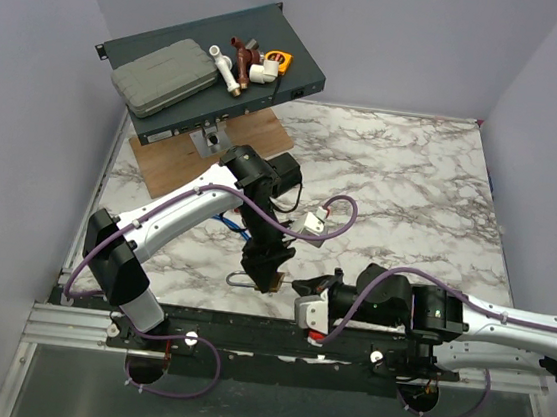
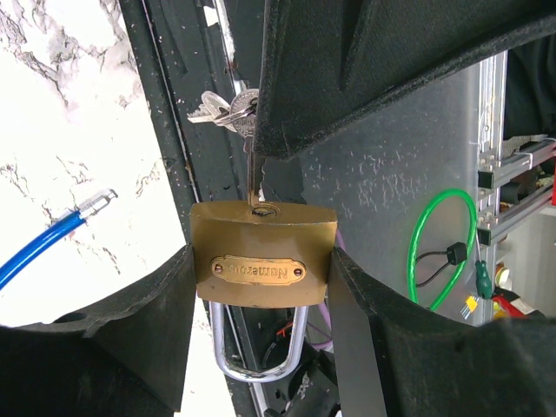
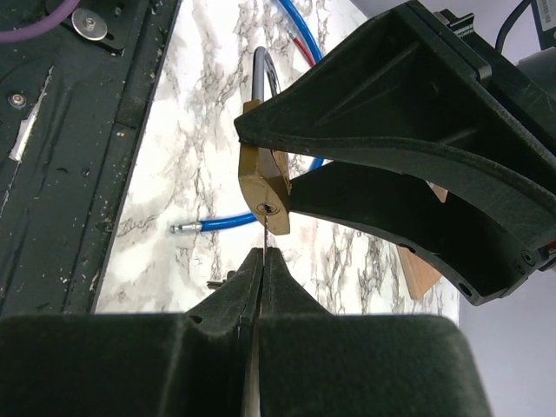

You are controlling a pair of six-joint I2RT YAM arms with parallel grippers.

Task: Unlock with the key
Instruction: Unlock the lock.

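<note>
I see tray (image 1: pixel 298 80) behind padlock (image 2: pixel 261 261) holding grey case (image 1: pixel 163 77), fittings (image 1: pixel 242 66). Key (image 2: pixel 250 178): thin, silver, tip at padlock keyway, pinched by closed right gripper (image 3: pixel 262 265); left gripper (image 1: pixel 266 274), half-open, clamps padlock.

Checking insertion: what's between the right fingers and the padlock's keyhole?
Only the key's thin blade, running from the shut right fingers to the padlock; right wrist view shows it.

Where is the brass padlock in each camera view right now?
Top external: brass padlock low centre, by the table's near edge.
Left wrist: padlock dead centre, clamped in the left gripper, shackle pointing down.
Right wrist: padlock just above centre, keyhole toward the camera.
Shared landmark: the blue cable on the table nearby.
</note>
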